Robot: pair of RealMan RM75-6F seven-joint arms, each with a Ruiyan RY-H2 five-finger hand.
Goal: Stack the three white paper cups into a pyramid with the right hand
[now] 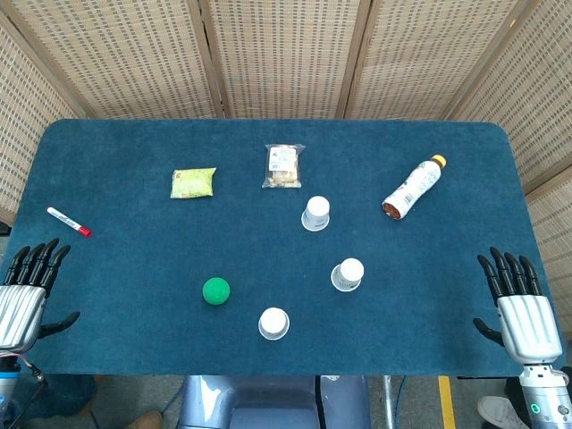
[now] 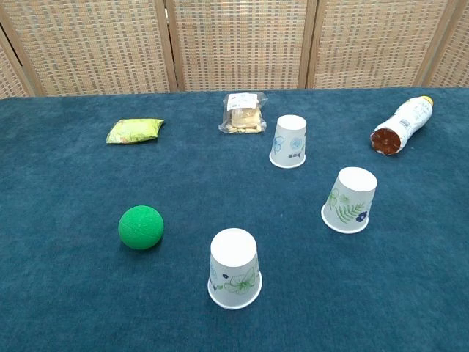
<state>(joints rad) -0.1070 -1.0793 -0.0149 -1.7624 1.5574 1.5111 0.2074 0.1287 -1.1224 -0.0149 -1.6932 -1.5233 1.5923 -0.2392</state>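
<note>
A worktop (image 1: pixel 134 357) covered in dark teal cloth with rounded far corners fills the scene under even, soft light. Behind it stands a folding screen (image 1: pixel 286 54) of woven cane panels set in pale wooden frames. Beyond the worktop's near edge, grey floor (image 1: pixel 420 402) shows, marked with a strip of yellow tape (image 1: pixel 444 400).

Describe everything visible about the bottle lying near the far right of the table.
The bottle lies on its side on the blue cloth table, at the far right. Its body looks like white plastic with a printed label too small to read, and it has a yellow-orange cap pointing away toward the screen. Its brownish base faces the robot. Nothing touches it but the tabletop; the nearest cup stands apart to its left.
</note>
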